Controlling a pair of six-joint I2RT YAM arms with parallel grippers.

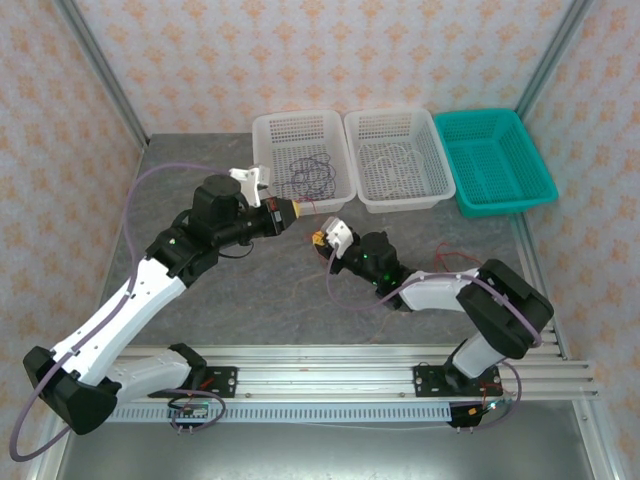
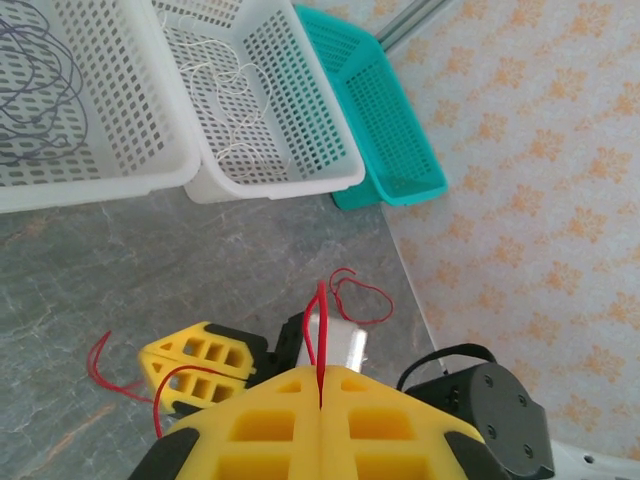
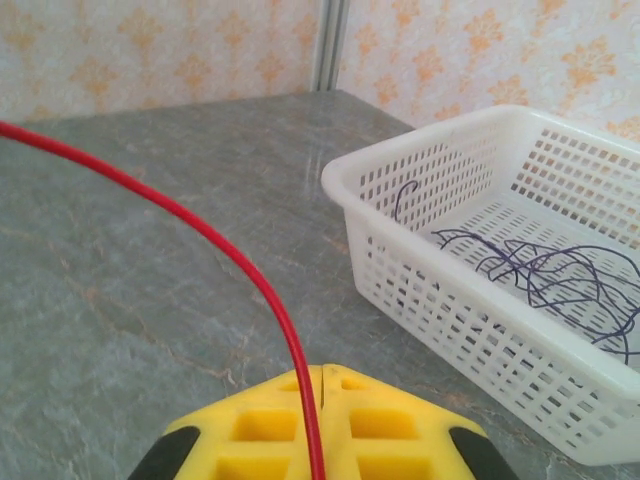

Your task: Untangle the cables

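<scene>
A red cable [image 2: 321, 320] is pinched in the seam of my shut left gripper [image 2: 322, 372], which hangs just in front of the left white basket [image 1: 288, 213]. The cable runs to my right gripper. My right gripper [image 3: 322, 372] is also shut. The red cable [image 3: 225, 250] rises along its seam and arcs away to the upper left. In the top view this gripper [image 1: 322, 240] sits close to the right of the left one. A dark purple cable [image 1: 308, 176] lies in the left white basket [image 1: 270, 130]. A white cable [image 1: 393, 162] lies in the middle basket [image 1: 437, 150].
A teal basket [image 1: 530, 165] stands at the back right with nothing in it. More red cable lies on the table by the right arm [image 1: 455, 258]. Patterned walls close in the back and both sides. An aluminium rail [image 1: 330, 362] runs along the near edge.
</scene>
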